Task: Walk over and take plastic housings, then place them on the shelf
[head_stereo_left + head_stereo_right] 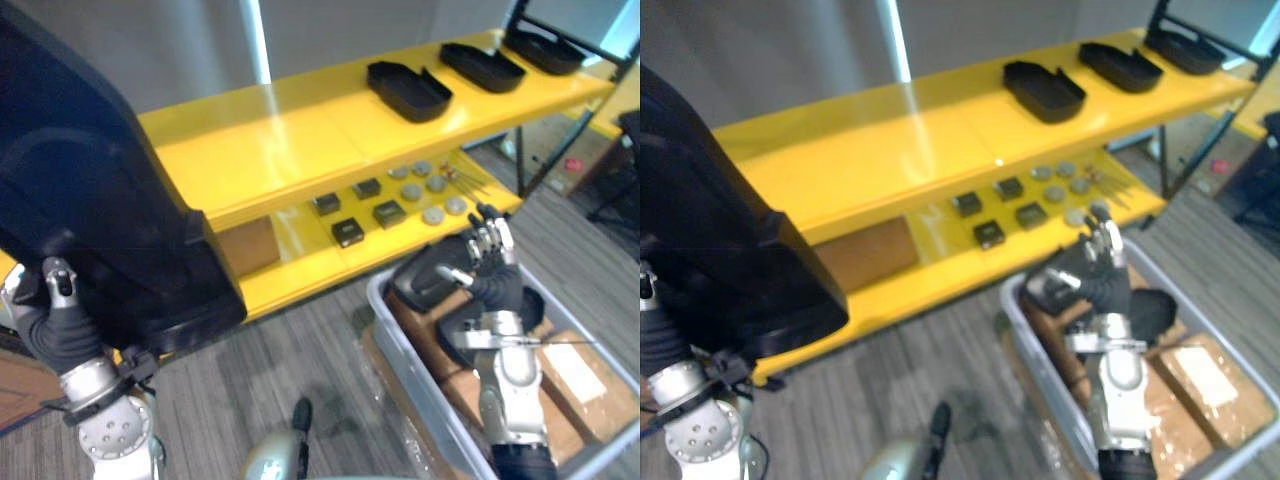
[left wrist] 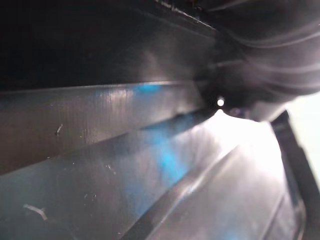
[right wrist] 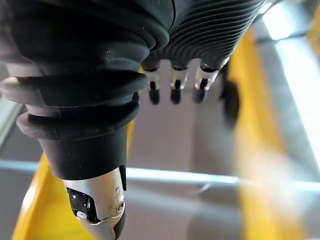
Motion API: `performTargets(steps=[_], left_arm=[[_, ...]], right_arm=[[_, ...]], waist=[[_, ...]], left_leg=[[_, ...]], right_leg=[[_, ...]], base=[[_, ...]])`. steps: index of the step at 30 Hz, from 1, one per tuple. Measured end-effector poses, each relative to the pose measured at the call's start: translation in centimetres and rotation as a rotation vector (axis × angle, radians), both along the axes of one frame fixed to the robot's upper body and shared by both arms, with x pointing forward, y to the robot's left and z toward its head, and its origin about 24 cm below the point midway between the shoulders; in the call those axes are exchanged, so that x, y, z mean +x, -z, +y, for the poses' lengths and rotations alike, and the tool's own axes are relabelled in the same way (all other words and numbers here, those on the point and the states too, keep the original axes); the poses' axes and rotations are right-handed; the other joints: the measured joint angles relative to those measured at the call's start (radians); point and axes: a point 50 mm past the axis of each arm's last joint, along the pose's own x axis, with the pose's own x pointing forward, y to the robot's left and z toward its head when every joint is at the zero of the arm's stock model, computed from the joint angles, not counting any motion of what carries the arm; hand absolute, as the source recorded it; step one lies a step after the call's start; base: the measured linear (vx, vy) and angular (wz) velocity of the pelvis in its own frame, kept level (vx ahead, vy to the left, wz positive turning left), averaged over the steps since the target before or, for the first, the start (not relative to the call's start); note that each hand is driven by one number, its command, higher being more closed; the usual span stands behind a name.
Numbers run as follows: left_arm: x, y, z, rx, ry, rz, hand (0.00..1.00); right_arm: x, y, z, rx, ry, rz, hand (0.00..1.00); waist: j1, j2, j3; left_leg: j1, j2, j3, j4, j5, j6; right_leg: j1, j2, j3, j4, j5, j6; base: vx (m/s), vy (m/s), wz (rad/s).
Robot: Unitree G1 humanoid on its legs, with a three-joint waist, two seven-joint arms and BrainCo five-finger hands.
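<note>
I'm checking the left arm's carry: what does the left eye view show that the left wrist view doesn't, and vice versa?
Left eye view: the left hand with its thumb clamped on the held housing, the yellow shelf carrying three black housings on top, and the open right hand above the grey bin. Left wrist view: the housing's glossy ridged surface from very close. Both: the held housing.

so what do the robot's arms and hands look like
The left arm and right arm are silver-grey with rounded joints. A dark ribbed cover wraps the wrist and back of the left hand and right hand. The right hand's fingers are silver with dark tips.
</note>
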Motion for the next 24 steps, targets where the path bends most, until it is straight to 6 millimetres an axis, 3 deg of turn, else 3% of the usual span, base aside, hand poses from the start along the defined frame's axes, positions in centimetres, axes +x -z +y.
performTargets(steps=[2,4,5,7,9,10,11,12,13,15,16,17,18,20,21,24], left_arm=[[0.4,-0.4,0.0,-0.004,0.004,-0.029,1.0],[1.5,-0.4,0.0,-0.025,0.02,-0.038,1.0],[1.9,-0.3,0.0,-0.03,0.025,-0.032,1.0],[3.2,0.1,-0.3,-0.047,0.053,-0.009,1.0],[3.7,0.7,-0.6,-0.069,0.073,0.023,1.0],[3.8,1.0,-0.8,-0.076,0.078,0.038,1.0],[3.8,1.1,-0.8,-0.084,0.08,0.041,1.0],[3.8,1.6,-1.3,-0.126,0.098,0.05,1.0],[3.9,2.0,-1.7,-0.148,0.117,0.058,1.0],[4.2,2.1,-2.4,-0.153,0.157,0.066,1.0],[4.7,2.0,-3.3,-0.153,0.21,0.066,1.0],[5.2,1.9,-4.2,-0.152,0.258,0.064,1.0],[5.7,1.6,-5.3,-0.141,0.32,0.058,1.0],[6.0,1.2,-6.2,-0.114,0.378,0.042,1.0],[6.1,1.0,-6.2,-0.099,0.385,0.046,1.0],[6.1,1.7,-5.5,-0.107,0.358,0.107,1.0]], right_arm=[[0.3,-0.1,0.0,0.0,0.001,-0.009,0.0],[0.6,-0.7,0.1,-0.004,-0.007,-0.029,0.0],[0.7,-0.9,0.1,-0.011,-0.008,-0.034,0.0],[1.3,-2.0,0.0,-0.048,-0.029,-0.07,0.0],[1.6,-2.4,0.4,-0.047,-0.081,-0.083,0.0],[1.9,-2.7,1.1,-0.038,-0.134,-0.093,0.0],[2.1,-2.9,1.5,-0.034,-0.163,-0.099,0.0],[2.7,-2.9,2.1,-0.028,-0.2,-0.094,0.0],[3.2,-2.8,2.3,-0.027,-0.209,-0.071,0.0],[3.5,-2.4,2.0,-0.025,-0.191,-0.035,0.0],[3.6,-2.1,1.3,-0.016,-0.154,-0.012,0.0],[3.5,-1.9,0.7,-0.012,-0.114,0.004,0.0],[3.3,-1.8,-0.2,-0.005,-0.065,0.015,0.0],[3.2,-1.9,-0.2,-0.011,-0.044,0.01,0.0],[3.2,-1.7,0.1,0.004,-0.049,0.01,0.0],[3.1,-1.5,0.8,0.051,-0.057,0.0,0.0]], waist=[[-0.003,0.007,0.003],[-0.021,0.021,0.007],[-0.022,0.022,0.006],[-0.026,0.027,0.0],[-0.026,0.021,-0.016],[-0.021,-0.002,-0.038],[-0.017,-0.008,-0.045],[-0.02,0.01,-0.057],[-0.02,0.037,-0.07],[-0.034,0.064,-0.084],[-0.052,0.076,-0.089],[-0.057,0.095,-0.1],[-0.058,0.106,-0.108],[-0.051,0.11,-0.11],[-0.05,0.088,-0.111],[-0.048,0.043,-0.11]], left_leg=[[0.025,0.004,-0.045,0.002,-0.013,0.013],[0.062,0.005,-0.12,0.002,-0.03,0.014],[0.068,0.006,-0.135,0.004,-0.036,0.011],[0.064,0.001,-0.186,0.026,-0.058,-0.008],[0.066,-0.016,-0.226,0.038,-0.084,-0.021],[0.064,-0.037,-0.241,0.038,-0.096,-0.029],[0.064,-0.046,-0.248,0.04,-0.104,-0.033],[0.057,-0.024,-0.249,0.052,-0.128,-0.036],[0.039,0.027,-0.166,0.054,-0.138,-0.043],[0.009,0.099,0.002,0.061,-0.138,-0.044],[-0.013,0.156,0.17,0.073,-0.126,-0.048],[-0.017,0.193,0.28,0.064,-0.082,-0.044],[0.013,0.204,0.353,0.028,-0.022,-0.075],[0.056,0.19,0.338,-0.048,0.013,-0.061],[0.071,0.18,0.334,-0.062,0.014,-0.062],[0.082,0.168,0.333,-0.045,0.011,-0.06]], right_leg=[[-0.052,0.036,0.037,0.065,-0.127,0.023],[-0.091,0.126,0.058,-0.058,-0.242,0.031],[-0.098,0.155,0.081,-0.129,-0.255,0.035],[-0.131,0.242,0.193,-0.377,-0.243,0.051],[-0.131,0.25,0.204,-0.479,-0.207,0.053],[-0.116,0.244,0.202,-0.539,-0.179,0.042],[-0.1,0.24,0.204,-0.57,-0.128,0.052],[-0.064,0.249,0.162,-0.612,-0.097,0.059],[-0.036,0.26,0.113,-0.656,-0.085,0.05],[-0.001,0.261,0.033,-0.691,-0.084,0.048],[0.035,0.261,-0.046,-0.708,-0.087,0.044],[0.059,0.262,-0.097,-0.706,-0.092,0.038],[0.085,0.256,-0.139,-0.692,-0.098,0.034],[0.074,0.239,-0.153,-0.608,-0.12,0.04],[0.069,0.228,-0.121,-0.599,-0.15,0.038],[0.084,0.223,-0.06,-0.61,-0.159,0.054]], base=[[0.24,0.019,0.55],[0.22,-0.009,0.9],[0.19,-0.058,0.85],[0.16,-0.102,0.76],[0.18,-0.212,0.72],[0.24,-0.264,0.65],[0.25,-0.239,0.71],[0.23,-0.201,0.84],[0.26,-0.209,1.09],[0.19,-0.128,1.28],[0.17,-0.083,1.66],[0.25,-0.077,1.89],[0.16,0.005,1.28],[0.15,0.035,0.8],[0.09,0.045,0.44],[0.11,-0.046,-0.21]])
